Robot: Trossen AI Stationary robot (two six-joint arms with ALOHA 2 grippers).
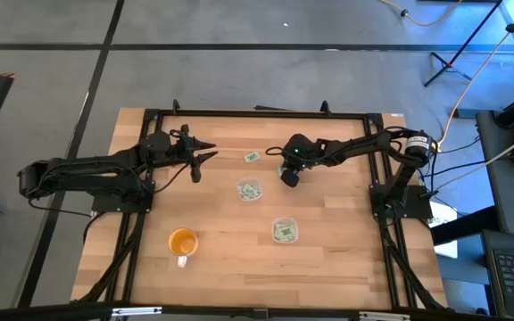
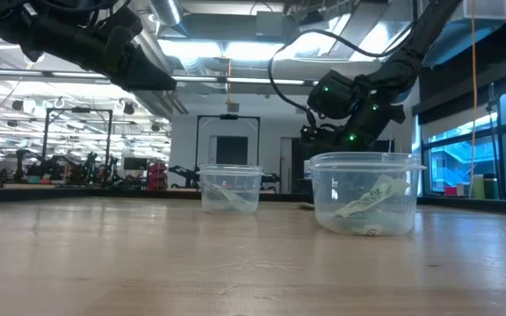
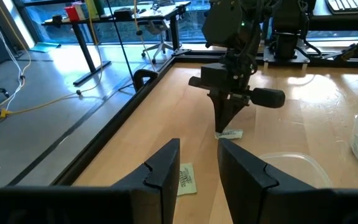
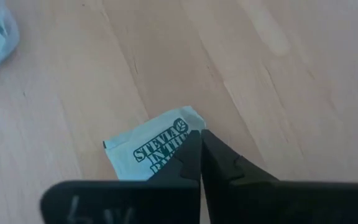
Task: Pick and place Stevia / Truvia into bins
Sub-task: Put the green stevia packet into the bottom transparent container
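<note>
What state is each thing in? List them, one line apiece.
Right hand: shut on pinched packet.
Pinched packet: flat on the table, gripped at its edge.
Left hand: open, holding nothing.
Loose packet: flat on the table, untouched.
Clear cup by right hand: upright, packets inside.
Other clear cup: upright, packets inside.
Orange cup: upright.

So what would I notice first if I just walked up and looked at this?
Probably the right hand, down on the wooden table near its far middle, its fingers pinched shut on a pale green Stevia packet. Next, two clear cups in the middle of the table with packets already inside, and a bright orange cup nearer the front left.
</note>
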